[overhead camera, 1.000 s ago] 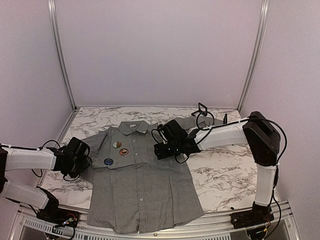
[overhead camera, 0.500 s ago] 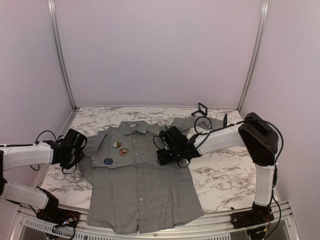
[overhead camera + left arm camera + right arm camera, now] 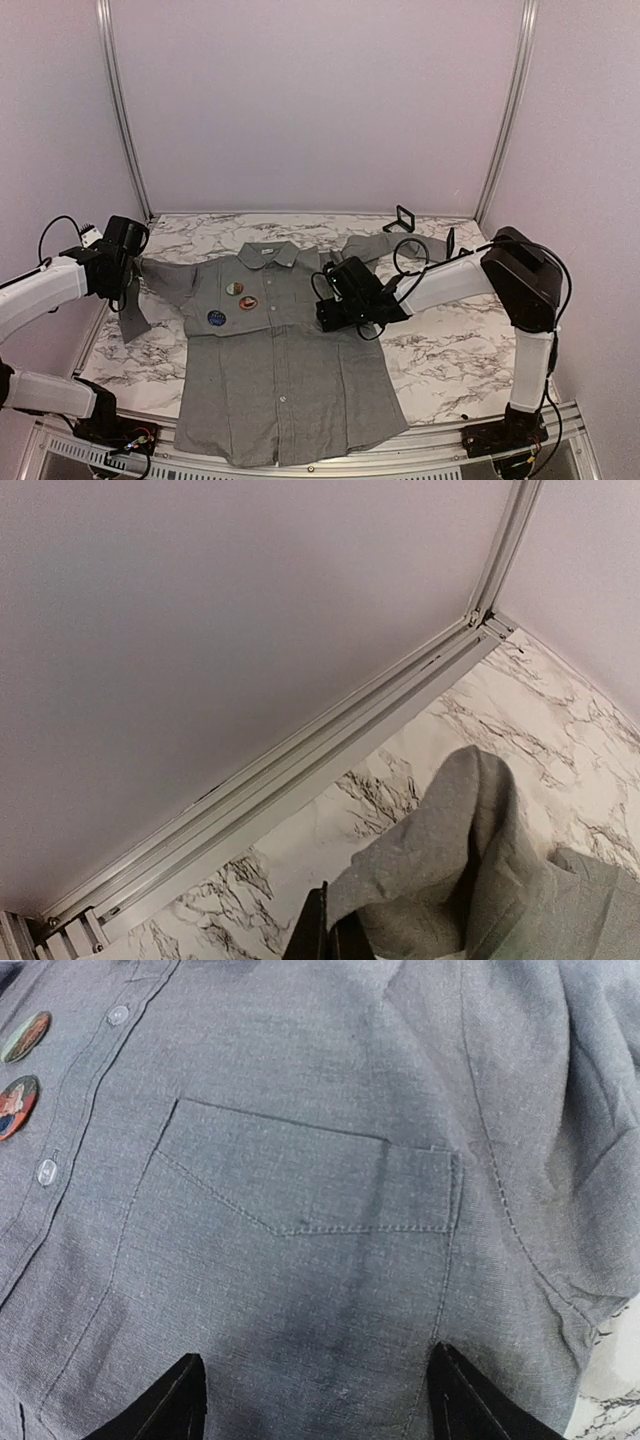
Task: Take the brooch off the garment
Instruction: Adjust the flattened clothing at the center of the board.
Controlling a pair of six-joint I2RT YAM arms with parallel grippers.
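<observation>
Grippers working a grey shirt, one clamped and one spread.
Left gripper [image 3: 328, 938] is pinching the sleeve [image 3: 450, 850] of the shirt [image 3: 280, 370] between closed fingers and holding it raised off the table [image 3: 440, 340] near the left wall, with the cuff drooping below. Right gripper [image 3: 315, 1400] is hovering with fingers [image 3: 165, 1410] wide apart just over the chest pocket [image 3: 310, 1175] on the shirt's other side; whether it is touching the cloth I cannot tell. Shirt body is lying flat, collar pointing away from the arms. Three round brooches [image 3: 233, 289] are sitting pinned on the chest beside the button strip, between the two grippers.
</observation>
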